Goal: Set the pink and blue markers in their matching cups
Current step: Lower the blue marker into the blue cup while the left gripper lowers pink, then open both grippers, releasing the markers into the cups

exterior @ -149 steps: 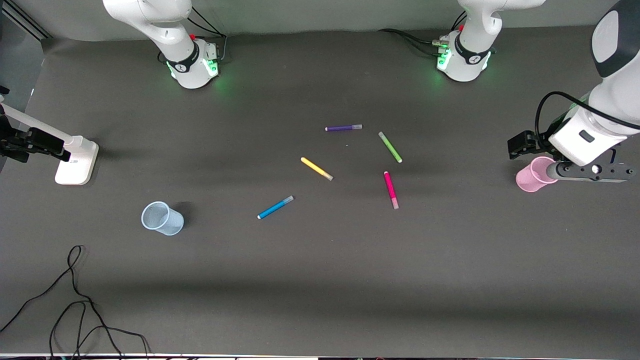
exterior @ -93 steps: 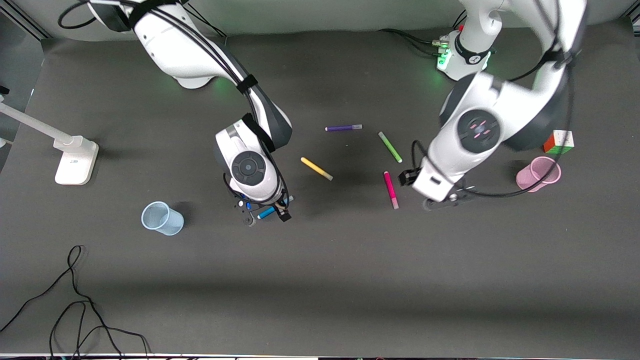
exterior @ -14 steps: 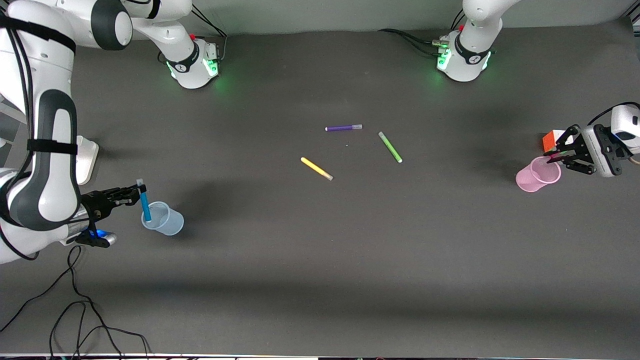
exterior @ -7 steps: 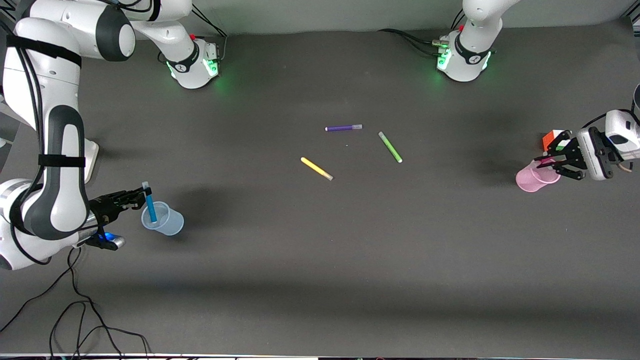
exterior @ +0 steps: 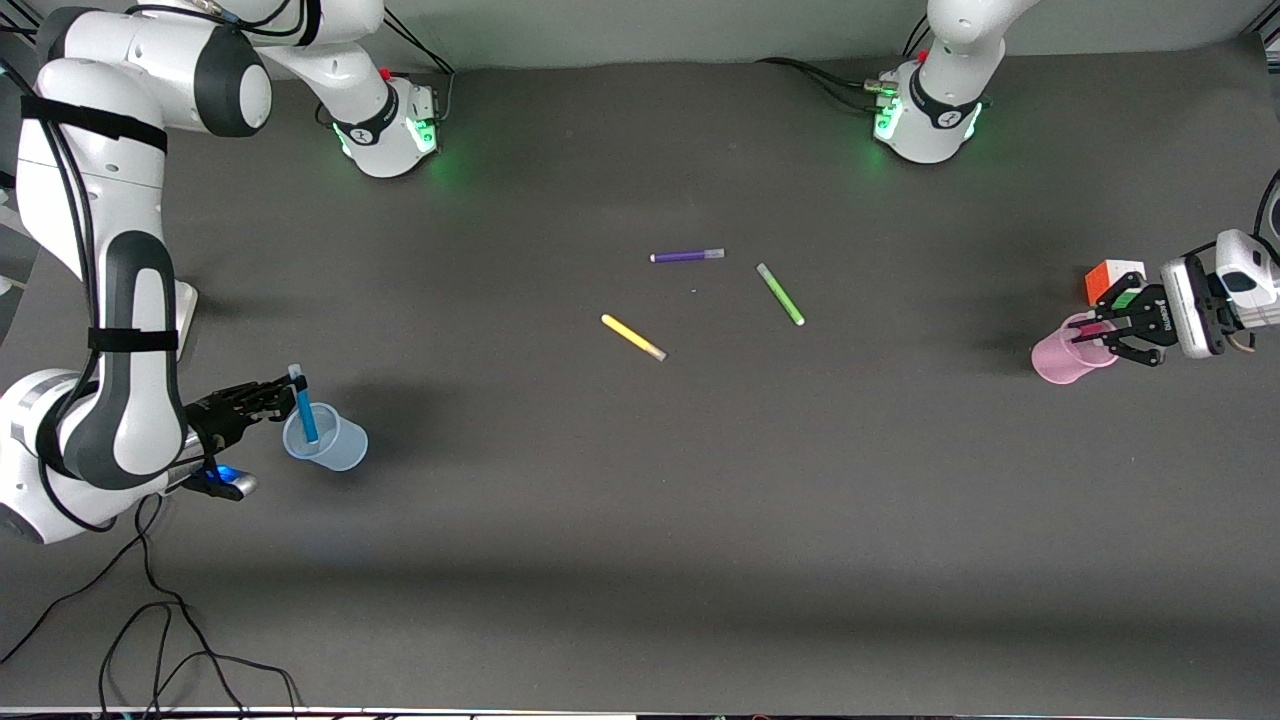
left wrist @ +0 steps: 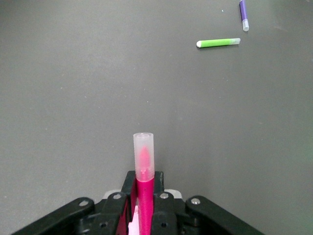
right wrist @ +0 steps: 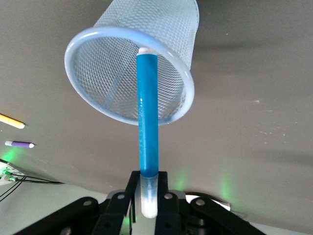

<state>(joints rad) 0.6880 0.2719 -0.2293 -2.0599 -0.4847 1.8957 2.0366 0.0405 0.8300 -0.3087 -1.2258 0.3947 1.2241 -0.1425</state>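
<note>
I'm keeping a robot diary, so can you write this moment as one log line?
right tool: shut on blue marker, tip in blue cup | left tool: shut on pink marker, over pink cup | neither released

Blue cup is taken as ref. Blue marker is held w/ its lower end in it. Yellow pen, green pen and pink cup are found toward left arm's end, farther from front camera.
</note>
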